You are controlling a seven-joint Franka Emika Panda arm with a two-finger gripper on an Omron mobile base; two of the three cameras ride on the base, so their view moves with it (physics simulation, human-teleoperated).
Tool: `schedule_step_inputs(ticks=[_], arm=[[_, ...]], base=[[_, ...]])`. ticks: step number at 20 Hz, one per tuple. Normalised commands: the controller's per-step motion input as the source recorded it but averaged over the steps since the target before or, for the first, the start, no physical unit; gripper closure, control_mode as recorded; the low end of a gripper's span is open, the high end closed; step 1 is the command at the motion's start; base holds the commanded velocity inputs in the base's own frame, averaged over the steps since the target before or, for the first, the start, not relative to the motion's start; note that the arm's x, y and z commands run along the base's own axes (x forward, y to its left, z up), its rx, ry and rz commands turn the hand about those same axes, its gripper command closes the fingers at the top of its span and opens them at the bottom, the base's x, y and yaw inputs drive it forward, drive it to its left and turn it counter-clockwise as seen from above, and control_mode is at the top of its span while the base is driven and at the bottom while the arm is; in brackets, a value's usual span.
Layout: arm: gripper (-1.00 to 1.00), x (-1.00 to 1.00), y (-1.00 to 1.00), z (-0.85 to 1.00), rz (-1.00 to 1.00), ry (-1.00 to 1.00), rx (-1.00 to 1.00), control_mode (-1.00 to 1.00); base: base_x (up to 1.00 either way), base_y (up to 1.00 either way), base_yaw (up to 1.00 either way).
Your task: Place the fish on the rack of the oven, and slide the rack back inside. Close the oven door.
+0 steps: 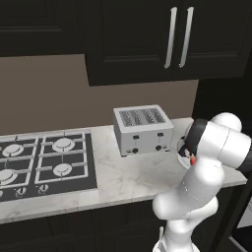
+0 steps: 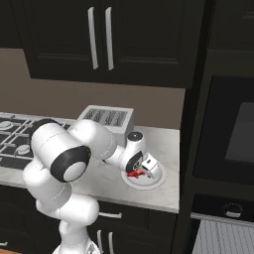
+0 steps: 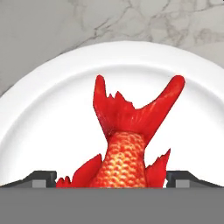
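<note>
Hand view looks straight down the gripper, whose two dark fingertips stand wide apart, one on each side of the fish, neither visibly pressing it. The fish lies on a round white plate, tail fanned toward the top of this view, body scaled orange, fins and forked tail bright red. The plate sits on a grey-veined marble counter.

Right base view shows the gripper lowered over the plate near the counter's right end, with a scrap of red fish under it. A silver toaster stands behind, the hob to the left. The black oven is set in the dark cabinetry at right, with the wire rack showing at the lower right.
</note>
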Motion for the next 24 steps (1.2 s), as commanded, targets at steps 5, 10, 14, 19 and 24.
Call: schedule_step_inputs(ticks=[5, 10, 14, 19, 24], arm=[[1.0, 0.01, 0.0, -0.22, 0.0, 0.0, 0.0, -1.0], [1.0, -0.25, 0.0, 0.14, 0.0, -0.04, 0.02, -1.0], [1.0, -0.56, 0.08, 0.73, 0.0, -0.13, 0.01, -1.0], [1.0, -0.64, 0.2, 0.98, 0.0, -0.15, 0.0, -1.0], [1.0, -0.65, 0.23, 0.99, 0.0, -0.07, 0.0, -1.0]], base=[[0.0, 0.0, 0.0], [0.0, 0.0, 0.0], [0.0, 0.0, 0.0], [0.0, 0.0, 0.0], [0.0, 0.0, 0.0]])
